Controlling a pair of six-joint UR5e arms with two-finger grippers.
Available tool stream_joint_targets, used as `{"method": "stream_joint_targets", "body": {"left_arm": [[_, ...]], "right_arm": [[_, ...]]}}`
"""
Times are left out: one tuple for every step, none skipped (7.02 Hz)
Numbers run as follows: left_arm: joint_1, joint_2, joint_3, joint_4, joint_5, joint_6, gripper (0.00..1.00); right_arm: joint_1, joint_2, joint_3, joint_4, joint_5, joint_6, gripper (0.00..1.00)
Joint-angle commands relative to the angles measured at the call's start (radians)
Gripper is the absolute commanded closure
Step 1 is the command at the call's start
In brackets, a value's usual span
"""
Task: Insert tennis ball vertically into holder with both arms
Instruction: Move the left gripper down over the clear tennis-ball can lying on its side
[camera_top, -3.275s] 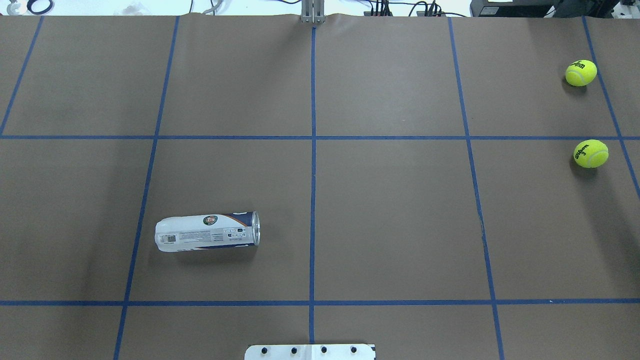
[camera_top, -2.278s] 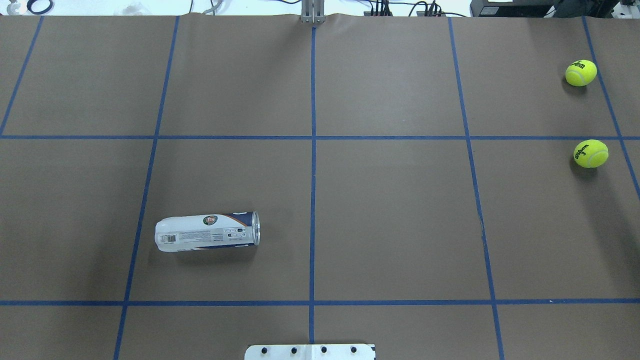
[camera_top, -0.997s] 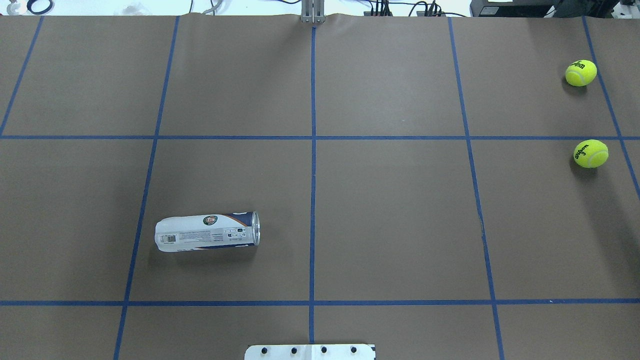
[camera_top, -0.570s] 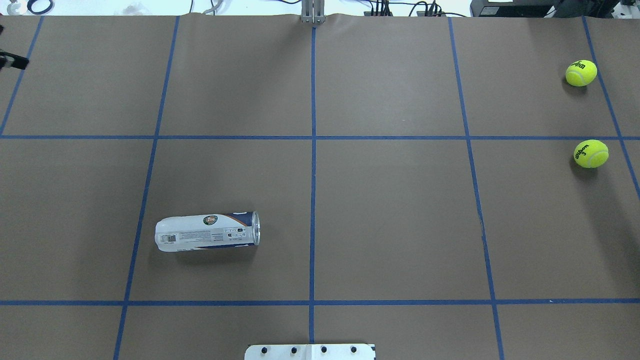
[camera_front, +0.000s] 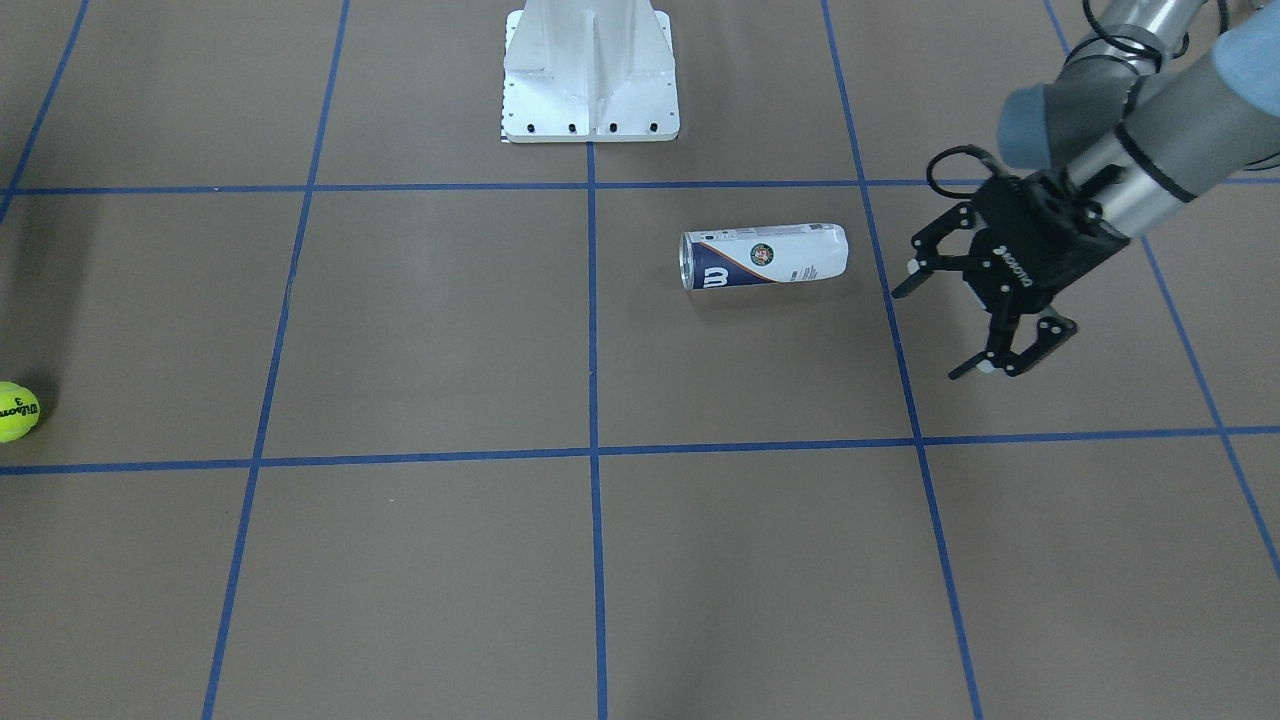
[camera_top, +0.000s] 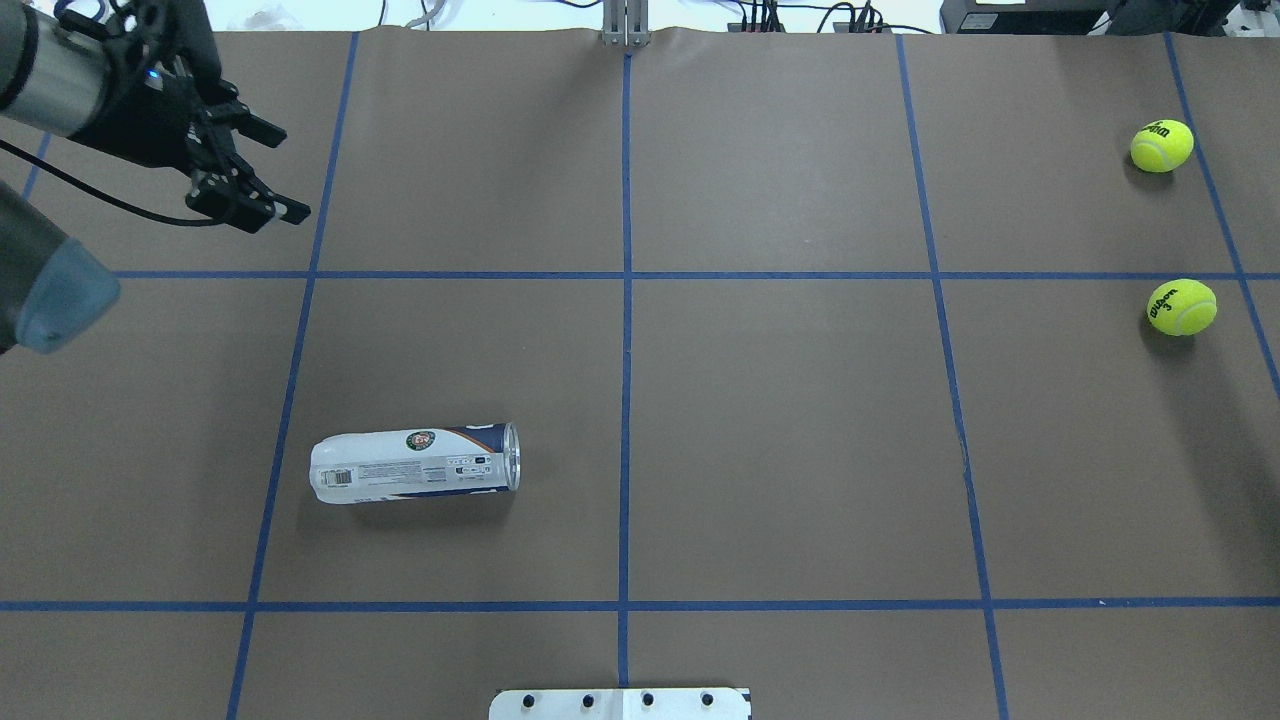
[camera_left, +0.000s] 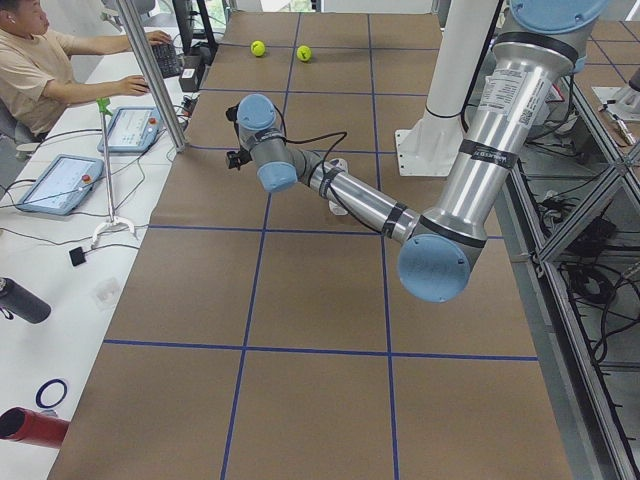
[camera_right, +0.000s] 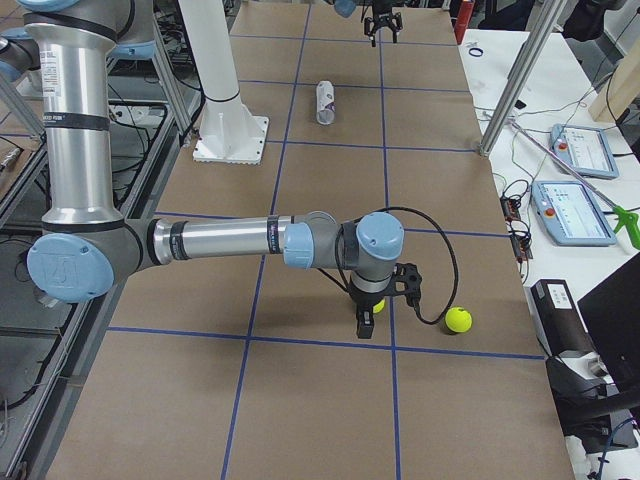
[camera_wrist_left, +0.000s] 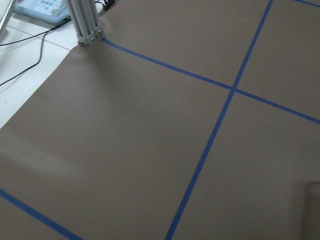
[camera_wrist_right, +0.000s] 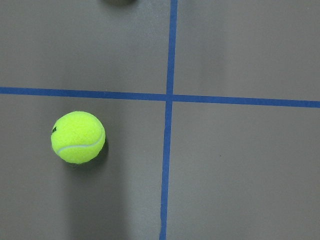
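- The holder (camera_top: 415, 463) lies on its side on the brown table (camera_top: 780, 430), in the square just to the robot's left of the centre tape line (camera_top: 625, 400); its metal-rimmed mouth faces that line and its closed end points outward; nothing touches it.
- The left gripper (camera_top: 288, 172) hangs above the table, farther out from the robot than the holder and to its left, well apart from it; its two fingers are spread wide with nothing between them.
- The nearer tennis ball (camera_top: 1182, 307) and the farther tennis ball (camera_top: 1162, 146) sit on the table's right side, well in from the edge, apart from each other and well apart from the holder.
- The right gripper (camera_right: 362, 330) shows only in the right side view, pointing down and overlapping the nearer tennis ball there; I cannot tell whether they touch or how far its fingers are spread.
- The white pedestal base (camera_front: 590, 70) stands on the centre tape line at the robot's edge.
- A person (camera_left: 30, 60) sits at a side desk, hands at a keyboard.
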Motion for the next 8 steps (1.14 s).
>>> {"method": "stream_joint_targets", "body": {"left_arm": [[0.135,-0.047,-0.024,0.080,0.050,0.001,0.01],[0.189,-0.065,-0.068,0.169,0.051,0.030,0.01],[0.201,-0.068,-0.087,0.211,0.051,0.100,0.01],[0.217,-0.070,-0.088,0.256,0.054,0.160,0.02],[0.232,-0.090,-0.091,0.309,0.104,0.213,0.02],[0.279,-0.104,-0.111,0.390,0.167,0.258,0.02],[0.342,-0.117,-0.142,0.480,0.256,0.262,0.02],[0.413,-0.117,-0.150,0.528,0.359,0.262,0.02]], "right_arm": [[0.001,-0.002,0.000,0.000,0.002,0.001,0.00],[0.000,-0.003,-0.001,0.000,0.002,0.001,0.00],[0.000,-0.005,-0.003,0.000,0.002,0.001,0.00],[0.000,-0.005,-0.006,0.000,0.002,0.001,0.00],[0.000,-0.005,-0.012,0.000,0.002,0.001,0.00],[0.000,-0.005,-0.020,0.000,0.002,0.001,0.00],[0.000,-0.005,-0.020,0.000,0.002,0.000,0.00],[0.001,-0.005,-0.023,0.000,0.002,0.001,0.00]]}}
